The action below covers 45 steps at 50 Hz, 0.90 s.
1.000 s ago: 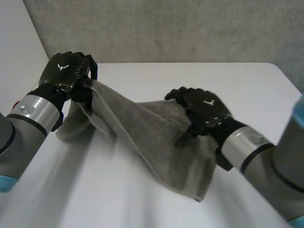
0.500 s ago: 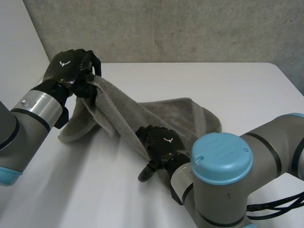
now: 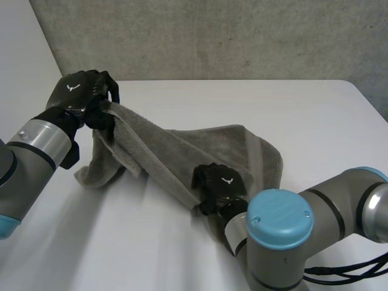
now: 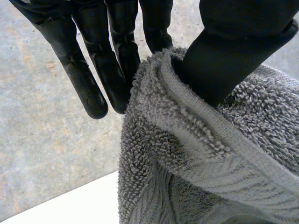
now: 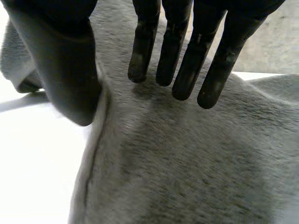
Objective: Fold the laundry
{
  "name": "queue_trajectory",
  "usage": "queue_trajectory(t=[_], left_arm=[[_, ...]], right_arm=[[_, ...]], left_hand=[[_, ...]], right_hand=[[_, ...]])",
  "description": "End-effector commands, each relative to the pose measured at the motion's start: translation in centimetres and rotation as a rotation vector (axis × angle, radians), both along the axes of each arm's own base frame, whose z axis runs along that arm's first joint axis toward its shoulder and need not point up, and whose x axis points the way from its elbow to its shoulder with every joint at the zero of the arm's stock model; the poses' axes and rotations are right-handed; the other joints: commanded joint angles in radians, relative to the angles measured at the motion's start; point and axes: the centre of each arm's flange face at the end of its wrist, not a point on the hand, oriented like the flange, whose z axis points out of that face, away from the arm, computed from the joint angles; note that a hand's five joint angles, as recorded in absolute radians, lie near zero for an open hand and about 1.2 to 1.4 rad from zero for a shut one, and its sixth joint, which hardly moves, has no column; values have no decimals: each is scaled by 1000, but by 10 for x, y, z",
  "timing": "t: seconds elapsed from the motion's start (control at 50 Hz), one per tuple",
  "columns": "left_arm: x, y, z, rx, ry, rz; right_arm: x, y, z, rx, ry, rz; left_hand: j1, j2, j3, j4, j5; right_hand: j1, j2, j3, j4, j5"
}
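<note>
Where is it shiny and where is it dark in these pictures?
Head view: light glints on the glossy back of the left hand, and the table looks bright. Right wrist view: the table is glaring white beside the towel, with a dark strip of shadow under the towel's edge. Left wrist view: the towel's deep folds look darkest.

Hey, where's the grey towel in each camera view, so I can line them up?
Head view: the towel hangs from the left hand down across the table to the right hand.
Left wrist view: the towel is pinched under the thumb.
Right wrist view: the towel lies under straight fingers.
Shared landmark: the towel's hem band.
</note>
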Motion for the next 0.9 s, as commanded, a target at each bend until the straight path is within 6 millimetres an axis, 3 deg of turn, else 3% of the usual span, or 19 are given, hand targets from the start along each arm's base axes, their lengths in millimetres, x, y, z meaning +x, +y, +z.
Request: queue_trajectory(t=[0.02, 0.28, 0.54, 0.66, 0.68, 0.72, 0.8, 0.84, 0.86, 0.9], left_arm=[[9, -7, 1, -1, 2, 32], [15, -11, 1, 8, 23, 50], [15, -11, 1, 10, 24, 51], [16, -12, 0, 11, 23, 53], [16, -12, 0, 11, 23, 53], [16, -12, 0, 11, 22, 53], [17, -12, 1, 10, 24, 54], [17, -12, 1, 10, 24, 54], [17, -12, 1, 10, 24, 54], [16, -12, 1, 8, 23, 51]], right_arm=[[-19, -17, -1, -25, 38, -57], [-46, -25, -3, 1, 73, -111], [-62, -8, -10, 71, 92, -52], [-70, -9, -10, 83, 95, -70], [-70, -11, -5, 72, 83, -69], [-69, -12, 4, 50, 61, -55], [-64, -15, 26, -1, 10, -14], [-64, -30, 50, -55, -31, 2], [-64, -30, 51, -55, -32, 2], [-63, -42, 71, -109, -20, 29]], left_hand=[[191, 169, 167, 169, 210], [191, 169, 167, 169, 210], [188, 166, 164, 167, 207], [188, 166, 164, 167, 207], [188, 166, 164, 167, 207], [188, 166, 164, 167, 207], [188, 166, 164, 167, 207], [188, 166, 164, 167, 207], [188, 166, 164, 167, 207], [188, 166, 164, 167, 207]], right_hand=[[58, 59, 54, 56, 58], [58, 59, 54, 57, 58], [64, 65, 60, 62, 64], [363, 364, 360, 362, 363], [587, 588, 583, 586, 587], [643, 644, 640, 642, 644], [644, 645, 640, 643, 644], [644, 645, 640, 643, 644], [644, 645, 640, 643, 644], [644, 645, 640, 643, 644]])
